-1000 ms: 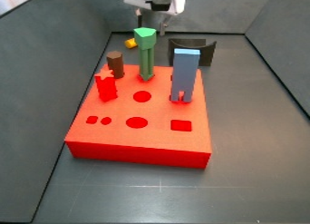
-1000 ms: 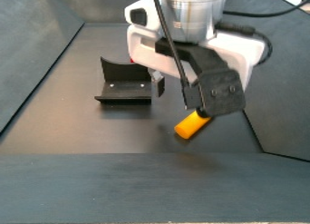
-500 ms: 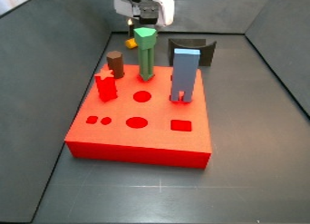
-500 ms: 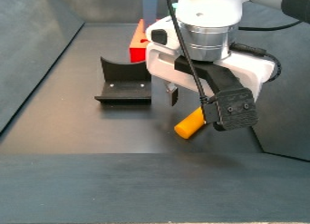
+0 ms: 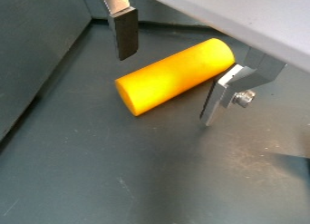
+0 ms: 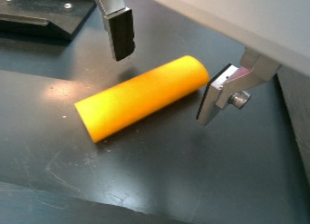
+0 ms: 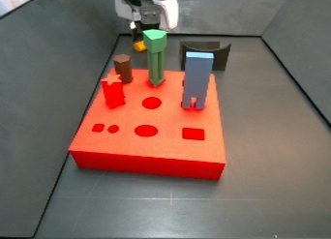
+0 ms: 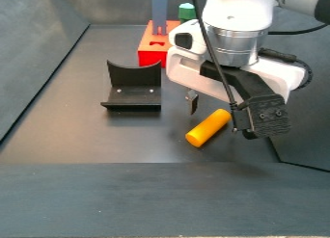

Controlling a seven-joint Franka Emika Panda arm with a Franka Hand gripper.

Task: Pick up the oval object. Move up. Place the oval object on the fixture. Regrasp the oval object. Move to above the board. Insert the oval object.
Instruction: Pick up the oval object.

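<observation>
My gripper (image 5: 172, 72) hung low over the dark floor with its jaws spread wide, gripping nothing; the oval object (image 5: 177, 75) lay on its side between my fingers (image 5: 122, 33), and in both wrist views a gap showed on either side of it, so neither pad touched it. The upper parts of both fingers were cut off in those views, and the one nearest the screw showed only as a silver plate edge-on. A wrist view caught a corner of the fixture (image 6: 43, 19), most of it out of frame. In a side view my gripper (image 8: 215, 109) straddled the oval object (image 8: 206, 128) on the floor, with the fixture (image 8: 130, 89) just beyond and apart from it, and the board (image 8: 152, 47) farther back, largely hidden behind my arm. Compared with half a second earlier, the peg sat in the same spot while my wrist had shifted over it. From the far side view, my gripper (image 7: 139, 24) showed only partly behind the green post (image 7: 155, 57) standing in the board (image 7: 155, 136), and the peg showed as a small yellow shape just left of the post.
</observation>
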